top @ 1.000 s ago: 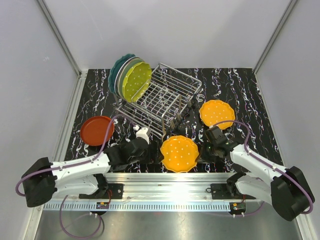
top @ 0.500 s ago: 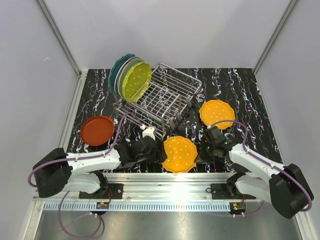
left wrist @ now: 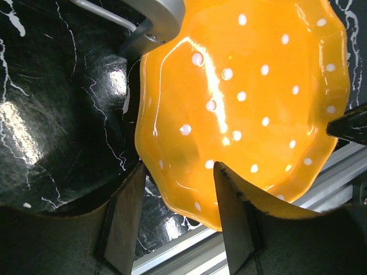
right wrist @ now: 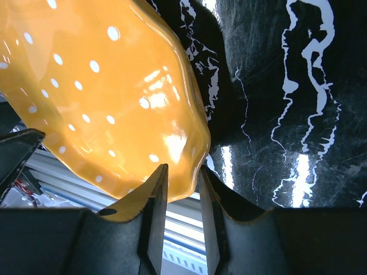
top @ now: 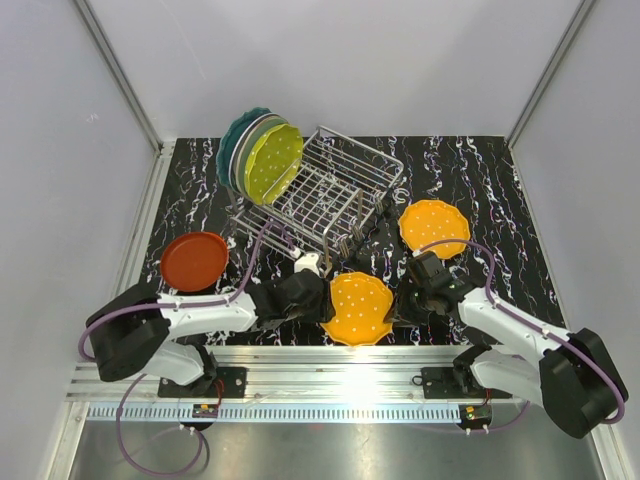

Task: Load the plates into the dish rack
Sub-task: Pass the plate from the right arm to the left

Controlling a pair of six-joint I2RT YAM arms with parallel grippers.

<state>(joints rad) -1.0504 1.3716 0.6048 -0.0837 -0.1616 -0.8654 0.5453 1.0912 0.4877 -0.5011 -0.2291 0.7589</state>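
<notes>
A dotted orange scalloped plate (top: pixel 358 308) (left wrist: pixel 246 97) (right wrist: pixel 97 97) stands tilted near the table's front edge, between my two grippers. My left gripper (top: pixel 318 300) (left wrist: pixel 179 166) straddles its left rim, open: one finger lies over the plate's face and a gap shows at the other. My right gripper (top: pixel 402 303) (right wrist: pixel 183 167) straddles the right rim with its jaws slightly apart, a sliver of light beside the rim. A second dotted orange plate (top: pixel 434 227) lies flat on the right, and a red-orange plate (top: pixel 195 260) on the left. The dish rack (top: pixel 335 195) holds several upright plates (top: pixel 262 155) at its left end.
The black marbled table (top: pixel 470 170) ends in a metal rail (top: pixel 340 355) just under the tilted plate. White walls and frame posts enclose the table. The rack's near corner (left wrist: pixel 157 14) stands close above the left gripper.
My left arm has reached right to the plate, and its jaws have narrowed around the left rim. The right jaws have widened from their grip on the right rim.
</notes>
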